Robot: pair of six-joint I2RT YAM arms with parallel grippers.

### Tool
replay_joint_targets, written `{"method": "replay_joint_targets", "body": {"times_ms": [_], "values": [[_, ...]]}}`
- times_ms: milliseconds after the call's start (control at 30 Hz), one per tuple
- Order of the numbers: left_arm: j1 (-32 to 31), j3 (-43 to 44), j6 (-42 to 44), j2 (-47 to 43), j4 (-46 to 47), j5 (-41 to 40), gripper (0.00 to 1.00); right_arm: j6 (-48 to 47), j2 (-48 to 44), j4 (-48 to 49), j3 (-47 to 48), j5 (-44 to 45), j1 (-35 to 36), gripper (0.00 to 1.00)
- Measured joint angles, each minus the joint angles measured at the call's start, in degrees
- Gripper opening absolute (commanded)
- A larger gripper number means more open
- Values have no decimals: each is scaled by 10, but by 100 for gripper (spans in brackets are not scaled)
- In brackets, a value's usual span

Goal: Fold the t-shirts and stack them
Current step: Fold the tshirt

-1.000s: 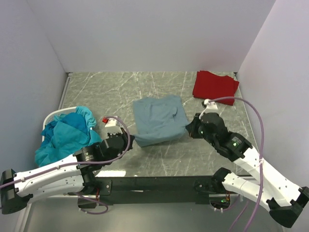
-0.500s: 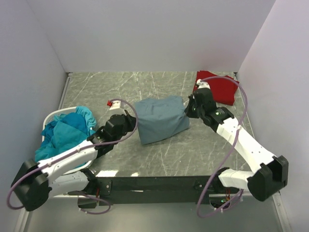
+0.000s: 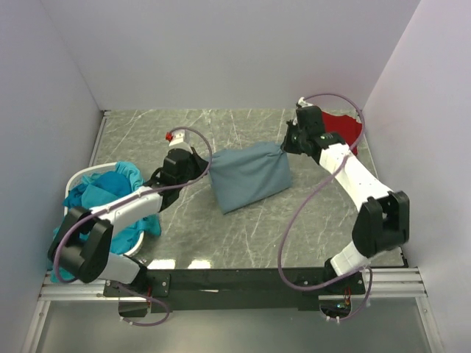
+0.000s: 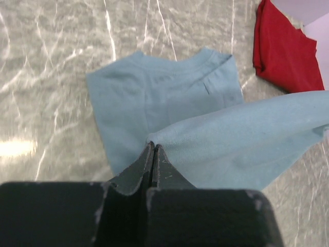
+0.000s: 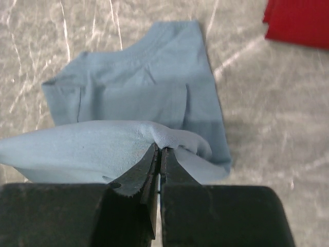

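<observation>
The slate-blue t-shirt (image 3: pixel 249 176) lies mid-table with its near half lifted and stretched between my two grippers. My left gripper (image 3: pixel 204 166) is shut on the lifted edge at the shirt's left corner (image 4: pixel 152 145). My right gripper (image 3: pixel 287 146) is shut on the right corner of that edge (image 5: pixel 159 148). Under the raised fold the collar end of the blue t-shirt (image 4: pixel 154 98) rests flat on the table. A folded red t-shirt (image 3: pixel 346 132) lies at the back right, just behind my right wrist. Teal t-shirts (image 3: pixel 103 202) are heaped in the basket at the left.
The white basket (image 3: pixel 82 175) stands at the left edge beside my left arm. The marbled grey table (image 3: pixel 243 235) is walled by white panels at the back and both sides. A purple cable (image 3: pixel 294 220) loops from the right arm over the table.
Both grippers have carried the blue shirt's near edge toward the back, folding it over the rest. The arms have stretched out away from their bases.
</observation>
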Motion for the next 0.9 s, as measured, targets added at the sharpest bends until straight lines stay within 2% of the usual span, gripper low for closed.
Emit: {"method": "replay_joint_targets", "body": {"times_ms": [367,767,800,833,867,900], "values": [[60,65,2,115,9,55,0,-22,171,-17,163,-32,-13,0],[100,129,5,222,11,89,0,-29,324,-53,297,-47,-17,0],[104,140,6,232,11,91,1,-30,335,-57,311,-47,-18,18],[106,148,7,239,10,94,17,-30,346,-60,323,-49,-20,30],[110,159,12,249,9,97,31,-31,356,-63,335,-52,-22,48],[113,167,17,255,7,97,49,-31,363,-68,345,-55,-23,54]]}}
